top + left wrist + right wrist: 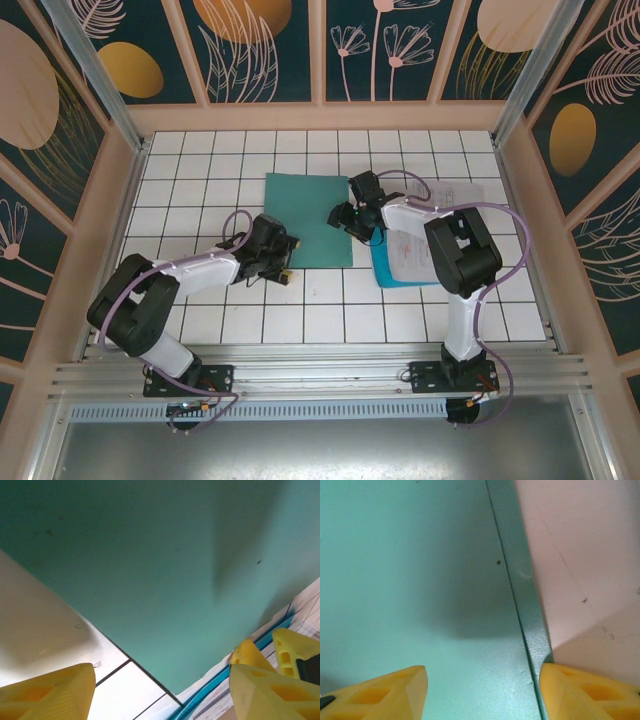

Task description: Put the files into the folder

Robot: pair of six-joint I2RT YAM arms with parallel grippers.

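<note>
Left gripper: jaws wide, nothing in them, low at the 7 o'clock corner of the folder. In the left wrist view that corner sits just ahead, between the fingers. Right gripper: also spread wide and empty, straddling the folder's 3 o'clock edge. In the right wrist view the edge line runs up between its fingertips, with teal card to the left and a pale surface to the right. The folder lies flat and looks closed, mid tiled table. The files are stacked on a cyan sheet at 3 o'clock of the folder, just beside it and partly under the right arm. That puts them about 3 o'clock from the right jaws and 2 o'clock from the left. My read: both arms are on the folder rather than the paper because the cover has to come up first, one pinning the corner while the other peels the open edge. No sheet inside as far as I can see. Can't tell whether any finger touches the card.
</note>
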